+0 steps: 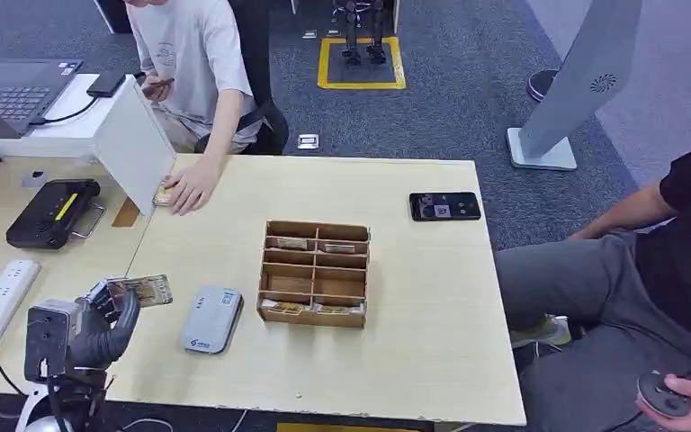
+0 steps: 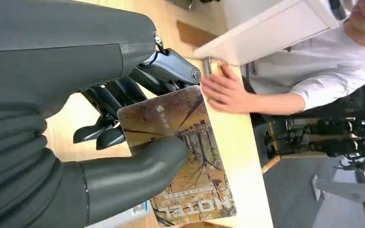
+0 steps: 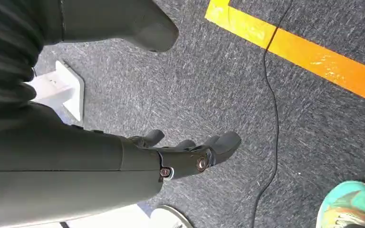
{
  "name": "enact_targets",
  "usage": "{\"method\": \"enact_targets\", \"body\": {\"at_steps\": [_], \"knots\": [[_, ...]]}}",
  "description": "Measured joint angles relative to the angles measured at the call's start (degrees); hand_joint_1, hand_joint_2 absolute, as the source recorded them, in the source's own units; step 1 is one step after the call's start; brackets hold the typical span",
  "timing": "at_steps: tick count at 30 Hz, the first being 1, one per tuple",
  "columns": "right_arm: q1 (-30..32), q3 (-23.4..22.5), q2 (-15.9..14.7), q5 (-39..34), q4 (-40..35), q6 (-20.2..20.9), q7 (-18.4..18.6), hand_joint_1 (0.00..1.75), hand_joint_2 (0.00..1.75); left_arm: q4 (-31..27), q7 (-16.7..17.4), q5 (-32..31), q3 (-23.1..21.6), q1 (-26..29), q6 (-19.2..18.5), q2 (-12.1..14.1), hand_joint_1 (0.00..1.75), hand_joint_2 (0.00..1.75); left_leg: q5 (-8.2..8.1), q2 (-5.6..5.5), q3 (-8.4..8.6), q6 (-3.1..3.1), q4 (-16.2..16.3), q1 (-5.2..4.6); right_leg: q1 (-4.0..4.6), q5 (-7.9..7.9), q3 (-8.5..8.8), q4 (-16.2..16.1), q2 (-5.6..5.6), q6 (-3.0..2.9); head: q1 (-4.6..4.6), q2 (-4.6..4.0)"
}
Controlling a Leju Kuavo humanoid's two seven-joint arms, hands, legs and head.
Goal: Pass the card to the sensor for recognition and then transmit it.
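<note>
We see the robot's left hand (image 1: 108, 319) at the near left part of the table (image 1: 414, 297). It holds the card (image 1: 141, 290), with the thumb (image 2: 138, 164) pressed on the picture side and the dark fingers (image 2: 123, 92) behind it. The card sticks out past the hand, up above the table, and we can read "HOTEL" on its free end. Just to the right of the card lies the grey sensor (image 1: 210, 319), flat on the table. Right of that stands a wooden box (image 1: 315, 273) with small parts holding more cards. Far off, a person's hand (image 1: 187, 189) rests on the table. The right hand (image 3: 190, 154) hangs over the grey floor, its fingers loose and apart, with nothing in it.
</note>
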Motion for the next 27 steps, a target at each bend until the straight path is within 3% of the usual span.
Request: {"method": "enact_targets", "body": {"at_steps": [4, 10, 27], "knots": [[0.0, 0.0, 0.0, 0.11, 0.22, 0.0, 0.61, 0.0, 1.75, 0.74, 1.05, 2.27, -2.88, -0.19, 1.51, -0.02, 1.75, 1.75, 0.0, 0.0, 0.0, 0.0, 0.0, 0.01, 0.0, 0.0, 0.0, 0.0, 0.01, 0.0, 0.0, 0.0], [-0.11, 0.07, 0.09, 0.17, 0.39, -0.02, 0.79, 0.0, 1.75, 3.58, 0.72, -3.0, -5.63, -1.54, 8.98, -1.55, 1.75, 1.75, 0.0, 0.0, 0.0, 0.0, 0.0, 0.0, 0.0, 0.0, 0.01, 0.0, 0.0, 0.0, 0.0, 0.0], [-0.66, 0.68, 0.66, 0.74, 0.55, -0.33, 1.33, 0.0, 1.75, 12.59, -0.72, -2.63, -7.73, -5.45, 13.79, -5.73, 1.75, 1.75, 0.0, 0.01, 0.01, 0.0, 0.0, 0.0, 0.0, 0.01, 0.0, 0.0, 0.02, 0.0, 0.0, 0.0]]}}
